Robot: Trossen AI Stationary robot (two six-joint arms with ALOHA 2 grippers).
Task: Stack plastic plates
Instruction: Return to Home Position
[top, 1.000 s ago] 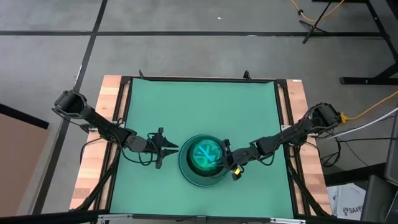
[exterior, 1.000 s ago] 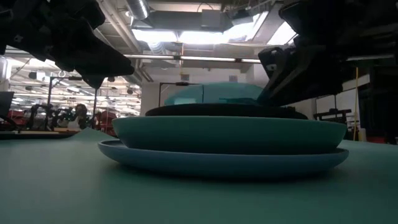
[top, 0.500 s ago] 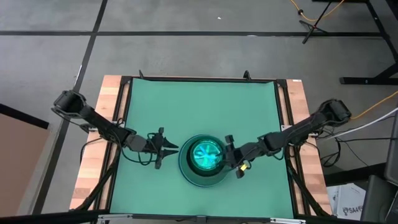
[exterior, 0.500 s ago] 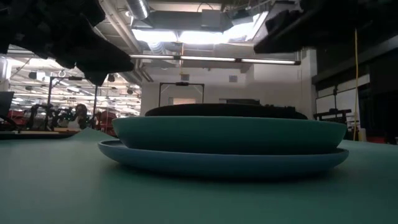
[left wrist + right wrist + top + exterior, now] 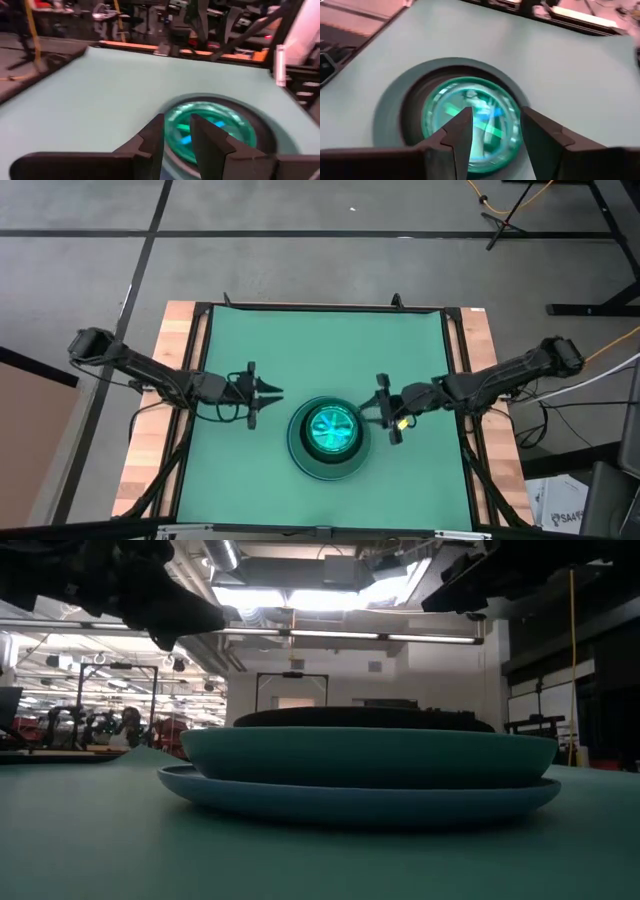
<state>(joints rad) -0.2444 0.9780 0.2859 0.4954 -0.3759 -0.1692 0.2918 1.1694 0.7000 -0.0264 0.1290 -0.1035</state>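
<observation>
The plastic plates stand in one stack (image 5: 300, 460) on the green mat, near the table's front middle. A wide blue plate (image 5: 360, 802) lies lowest, with a dark-green one (image 5: 370, 755) on it and a black rim (image 5: 360, 718) above that. The small translucent cyan plate (image 5: 330, 430) lies flat on top and also shows in both wrist views (image 5: 230, 125) (image 5: 445, 110). My left gripper (image 5: 272, 392) hovers open left of the stack. To the stack's right, my right gripper (image 5: 368, 408) hovers open above its rim. Neither has anything between its fingers.
The green mat (image 5: 320, 345) lies bare behind the stack and to both sides. Wooden table strips (image 5: 178, 360) and a black frame border the mat. Both arms hang above the plates in the low view.
My right gripper held the cyan plate tilted over the stack, then opened and let it go. The plate now lies flat on top. The gripper has risen and drawn back toward the table's right edge. My left gripper has backed off a little toward the far edge.
</observation>
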